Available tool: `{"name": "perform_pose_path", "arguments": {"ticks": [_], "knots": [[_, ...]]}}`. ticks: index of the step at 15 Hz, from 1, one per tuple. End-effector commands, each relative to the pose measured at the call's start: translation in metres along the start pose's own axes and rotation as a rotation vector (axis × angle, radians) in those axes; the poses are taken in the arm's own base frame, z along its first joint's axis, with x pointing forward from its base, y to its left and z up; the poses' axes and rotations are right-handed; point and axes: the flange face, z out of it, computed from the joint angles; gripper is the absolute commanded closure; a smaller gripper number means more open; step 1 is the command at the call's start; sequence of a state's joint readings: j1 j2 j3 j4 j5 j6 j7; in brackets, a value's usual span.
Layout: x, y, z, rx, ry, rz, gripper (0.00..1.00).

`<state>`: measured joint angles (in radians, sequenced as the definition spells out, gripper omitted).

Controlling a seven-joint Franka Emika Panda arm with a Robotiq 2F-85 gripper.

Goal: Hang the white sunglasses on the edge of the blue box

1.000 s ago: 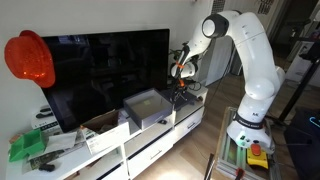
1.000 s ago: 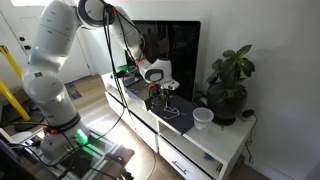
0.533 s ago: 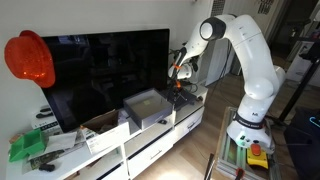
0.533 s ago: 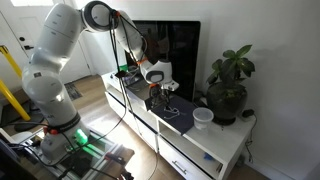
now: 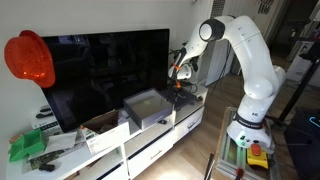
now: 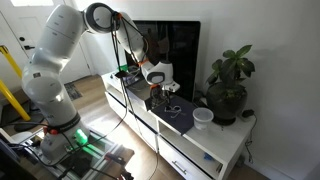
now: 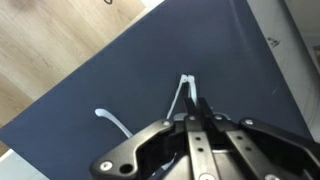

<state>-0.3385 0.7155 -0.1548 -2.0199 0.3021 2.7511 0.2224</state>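
Observation:
In the wrist view the white sunglasses (image 7: 183, 88) lie on the flat dark blue top of the blue box (image 7: 120, 60). Only thin white frame pieces show, one at the fingertips and one further left (image 7: 112, 120). My gripper (image 7: 193, 106) is shut, its two fingers pressed together on the thin white piece. In both exterior views the gripper (image 5: 178, 88) (image 6: 159, 92) points down onto the dark box (image 6: 178, 116) on the white TV cabinet. The sunglasses are too small to make out in the first, but their white frame shows in the second.
A large black TV (image 5: 100, 65) stands behind the box. A grey open box (image 5: 148, 106) sits beside it on the cabinet. A potted plant (image 6: 228, 85) and a white cup (image 6: 203, 117) stand past the blue box. Wooden floor (image 7: 50, 40) lies beyond the box edge.
The arm has barely moved over the dark box in either exterior view. No earlier wrist frame is given, so the closing itself is not seen.

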Motion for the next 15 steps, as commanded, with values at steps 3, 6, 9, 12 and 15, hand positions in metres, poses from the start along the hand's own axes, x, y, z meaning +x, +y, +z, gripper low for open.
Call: {"name": "perform_pose_path", "arguments": {"ticks": [3,6,9,12,15], "knots": [[-0.002,0.006,-0.014,-0.001,-0.052,0.007,0.99],[-0.013,0.015,-0.035,-0.017,-0.093,-0.019,0.99],[-0.032,0.026,-0.065,-0.001,-0.144,-0.102,0.99],[-0.06,0.039,-0.097,0.032,-0.205,-0.213,0.99],[-0.083,0.05,-0.127,0.116,-0.281,-0.339,0.99]]}}
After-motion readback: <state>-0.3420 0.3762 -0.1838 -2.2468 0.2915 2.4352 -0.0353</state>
